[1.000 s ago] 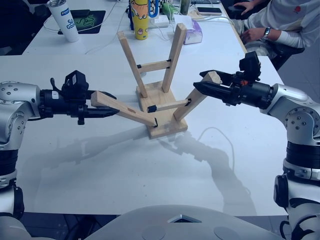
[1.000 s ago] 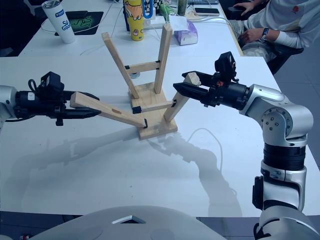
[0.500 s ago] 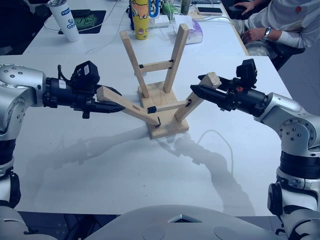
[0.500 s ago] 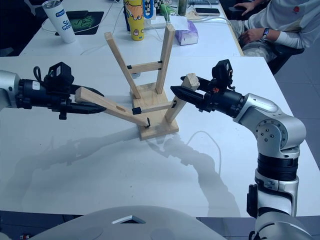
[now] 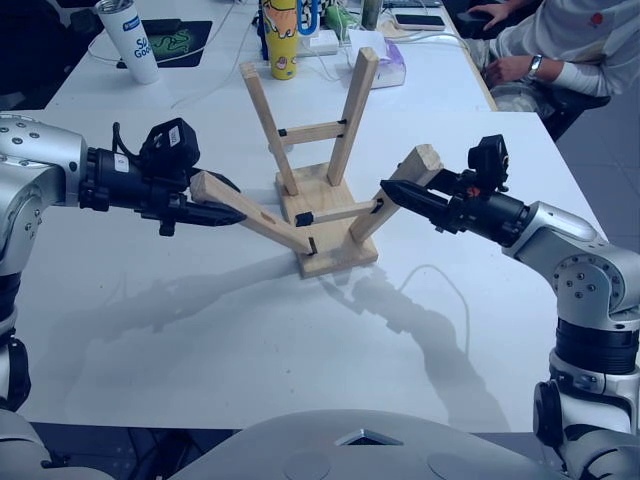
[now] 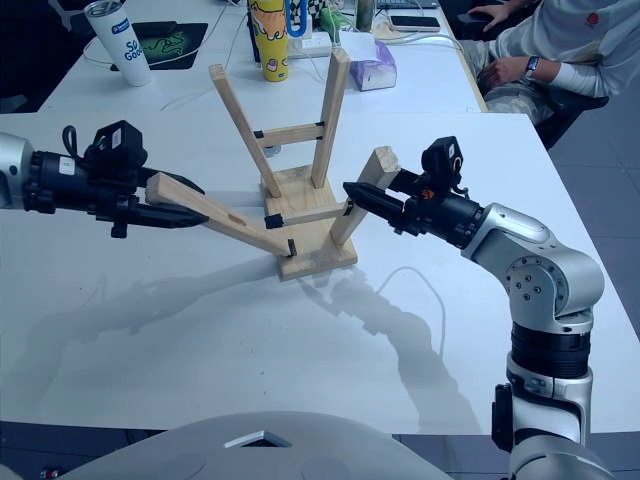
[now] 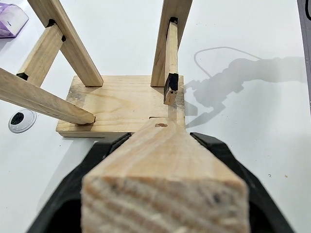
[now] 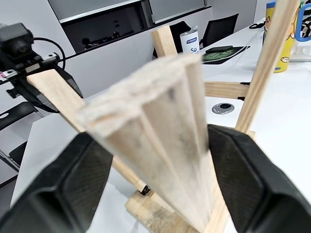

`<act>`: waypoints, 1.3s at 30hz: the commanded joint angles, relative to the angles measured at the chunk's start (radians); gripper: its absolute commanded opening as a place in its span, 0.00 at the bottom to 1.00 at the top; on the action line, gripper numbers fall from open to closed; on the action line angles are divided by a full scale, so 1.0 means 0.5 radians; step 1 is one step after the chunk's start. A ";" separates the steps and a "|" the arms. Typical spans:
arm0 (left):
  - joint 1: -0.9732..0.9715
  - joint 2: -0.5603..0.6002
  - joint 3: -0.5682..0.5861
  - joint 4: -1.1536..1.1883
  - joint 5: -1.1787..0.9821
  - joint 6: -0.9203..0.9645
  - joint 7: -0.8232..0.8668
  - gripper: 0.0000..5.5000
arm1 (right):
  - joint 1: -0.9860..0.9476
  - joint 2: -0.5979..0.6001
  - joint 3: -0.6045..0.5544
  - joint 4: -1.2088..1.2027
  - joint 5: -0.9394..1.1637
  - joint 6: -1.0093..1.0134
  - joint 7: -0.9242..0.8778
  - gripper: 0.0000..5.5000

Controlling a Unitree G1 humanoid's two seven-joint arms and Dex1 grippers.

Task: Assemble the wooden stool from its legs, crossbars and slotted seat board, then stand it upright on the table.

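Left pincer (image 5: 225, 204) grips left leg (image 5: 265, 222), right pincer (image 5: 395, 192) open around right leg (image 5: 366, 222), both meeting seat board (image 5: 335, 252).

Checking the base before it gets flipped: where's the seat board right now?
Left eye view: the seat board lies flat at the centre of the white table, between the left pincer and right pincer, the left shut on a slanting leg, the right open around another.

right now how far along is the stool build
Done: the seat board lies flat with two far legs standing in it, joined by a crossbar. In hand: the left claw is shut on a tilted third leg, its end at the board; the right claw is open around the fourth leg, whose second crossbar ends free, short of the third leg. To do: join that crossbar, seat the legs, stand it upright.
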 commanded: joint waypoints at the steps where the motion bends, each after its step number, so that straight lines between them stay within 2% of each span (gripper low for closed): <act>1: -0.043 0.039 -0.045 0.003 0.049 -0.003 0.005 0.37 | 0.042 0.019 -0.010 -0.042 0.014 -0.017 -0.042 0.60; 16: -0.169 0.012 -0.206 0.059 0.119 0.079 0.077 0.37 | 0.146 0.088 0.000 -0.138 0.024 -0.032 -0.149 0.60; 26: -0.417 0.077 -0.450 0.164 0.359 -0.149 -0.153 0.37 | 0.216 0.250 0.053 -0.297 0.029 -0.057 -0.359 0.60; 39: -0.649 -0.072 -0.562 0.371 0.543 -0.272 -0.310 0.37 | 0.266 0.431 0.216 -0.434 0.038 -0.093 -0.554 0.60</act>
